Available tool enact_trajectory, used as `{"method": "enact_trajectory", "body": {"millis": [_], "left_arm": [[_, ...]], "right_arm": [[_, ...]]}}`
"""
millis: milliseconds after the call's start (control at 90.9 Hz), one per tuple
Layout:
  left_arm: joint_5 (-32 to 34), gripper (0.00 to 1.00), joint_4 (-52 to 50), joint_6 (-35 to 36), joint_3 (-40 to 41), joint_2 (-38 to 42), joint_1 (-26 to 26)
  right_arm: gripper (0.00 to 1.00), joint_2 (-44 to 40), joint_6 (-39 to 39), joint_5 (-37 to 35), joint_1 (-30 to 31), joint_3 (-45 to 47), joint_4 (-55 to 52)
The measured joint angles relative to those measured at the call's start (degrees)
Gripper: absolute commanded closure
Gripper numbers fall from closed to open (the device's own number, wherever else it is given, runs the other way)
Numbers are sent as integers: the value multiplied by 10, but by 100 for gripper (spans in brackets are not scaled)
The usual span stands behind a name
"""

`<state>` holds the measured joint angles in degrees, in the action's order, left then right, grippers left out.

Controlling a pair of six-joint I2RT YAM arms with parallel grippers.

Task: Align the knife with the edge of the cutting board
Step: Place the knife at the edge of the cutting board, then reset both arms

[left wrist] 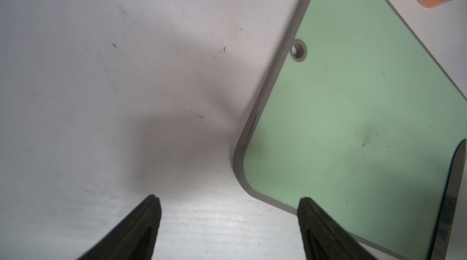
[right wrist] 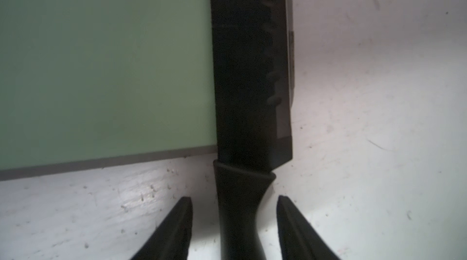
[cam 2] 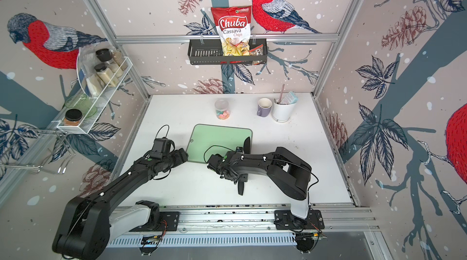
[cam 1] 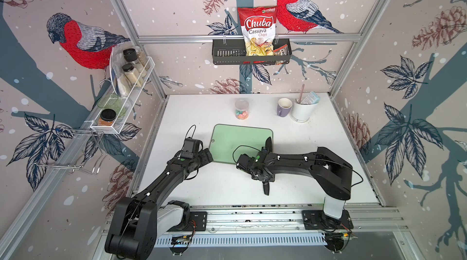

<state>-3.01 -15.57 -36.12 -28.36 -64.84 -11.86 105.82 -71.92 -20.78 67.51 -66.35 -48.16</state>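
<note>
Spotting the knife [right wrist: 250, 69] flat along the right edge of the cutting board [cam 1: 237, 142], handle over bare counter [right wrist: 353, 145] inside the right hand [right wrist: 233, 197], parted, untouching, left hand [left wrist: 228, 198] gaping by the near-left corner, mid-knife hidden from above.

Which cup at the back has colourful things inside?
The clear jar, standing alone. The purple mug looks empty, and the white pot beside it holds a stick and a packet.

Mock-kitchen robot cell: spice rack [cam 1: 136, 94]

Bright, bowed top views; dim right wrist view blurs the knife [right wrist: 250, 69].
</note>
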Motion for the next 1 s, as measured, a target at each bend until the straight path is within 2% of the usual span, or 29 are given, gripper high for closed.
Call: {"method": "enact_trajectory", "body": {"millis": [66,121,154,297,363,495,605,693,759,825,913,1001], "left_arm": [[0,12,-1,0,-1,3,0],[4,11,-2,0,-1,14,0],[8,10,-3,1,-1,23,0],[40,4,-14,7,-1,80,0],[69,4,-18,16,-1,122,0],[158,4,8,42,25,224,-13],[233,2,83,107,99,327,-23],[284,2,198,173,177,370,-24],[308,2,282,224,231,359,-24],[330,2,346,264,249,316,-24],[336,2,420,304,228,222,-19],[331,3,469,330,179,99,-11]], "right_arm": [[14,-19,2,-5,7,-2,-2],[8,-43,15,-16,15,-5,-4],[1,-62,19,-25,19,-6,-5],[0,-179,70,-93,1,23,14],[0,-256,116,-124,-41,73,42],[0,-450,219,-184,-169,227,164],[0,-612,322,-240,-250,379,308],[0,-703,399,-241,-334,467,393],[0,-731,442,-230,-416,505,451],[0,-724,457,-196,-490,517,475],[0,-683,469,-139,-567,513,517],[0,-615,495,-86,-599,498,559]]}}
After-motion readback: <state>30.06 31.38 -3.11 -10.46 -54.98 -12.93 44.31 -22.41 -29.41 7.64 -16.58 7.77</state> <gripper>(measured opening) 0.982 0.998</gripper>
